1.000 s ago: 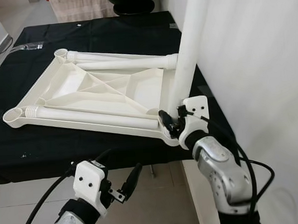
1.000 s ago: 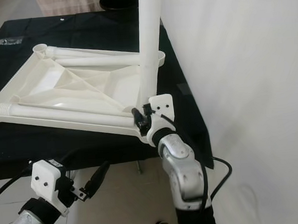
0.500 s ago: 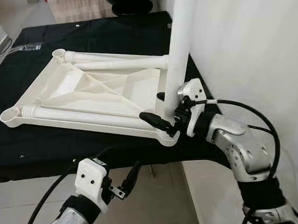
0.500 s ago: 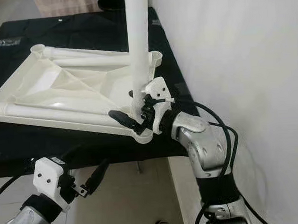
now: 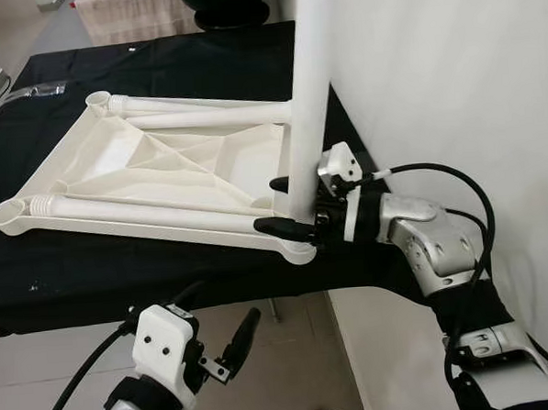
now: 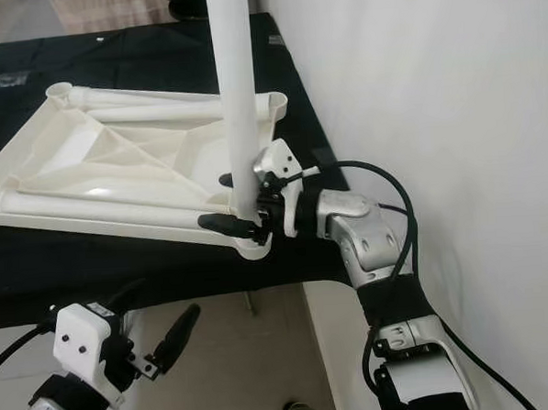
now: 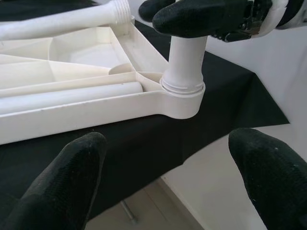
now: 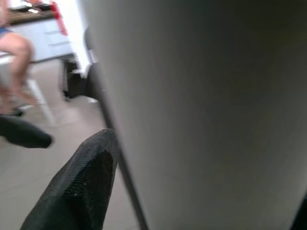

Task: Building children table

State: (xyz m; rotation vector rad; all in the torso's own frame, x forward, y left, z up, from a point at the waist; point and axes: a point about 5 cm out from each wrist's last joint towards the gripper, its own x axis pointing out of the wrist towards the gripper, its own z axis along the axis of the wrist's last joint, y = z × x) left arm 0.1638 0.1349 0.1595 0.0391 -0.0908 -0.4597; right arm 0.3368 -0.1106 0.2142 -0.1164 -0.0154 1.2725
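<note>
- The white plastic tabletop lies upside down on a black cloth that covers a table, its ribbed underside facing up; everything below is placed from this tabletop.
- An upright table leg stands in the corner socket at the tabletop's near right corner, rising straight up and out past the top of the head views. The left wrist view shows the leg's ringed foot seated in the round collar of that socket.
- The right gripper reaches in from the tabletop's right side, level with the bottom of the upright leg. Its two black fingers sit one on each side of the leg, closed against it (the right wrist view shows the white tube pressed close, with one finger alongside).
- Three more legs lie flat in the tabletop: a front leg along its near edge, threaded end toward the near left corner, and two back legs along its far edge.
- The left gripper hangs below and in front of the tabletop's near edge, over the tiled floor, well apart from the tabletop. Its fingers are spread apart and hold nothing.
- A white wall rises just beside the tabletop's right edge.
- In the right wrist view, a person's bare legs show far off by a white seat.
</note>
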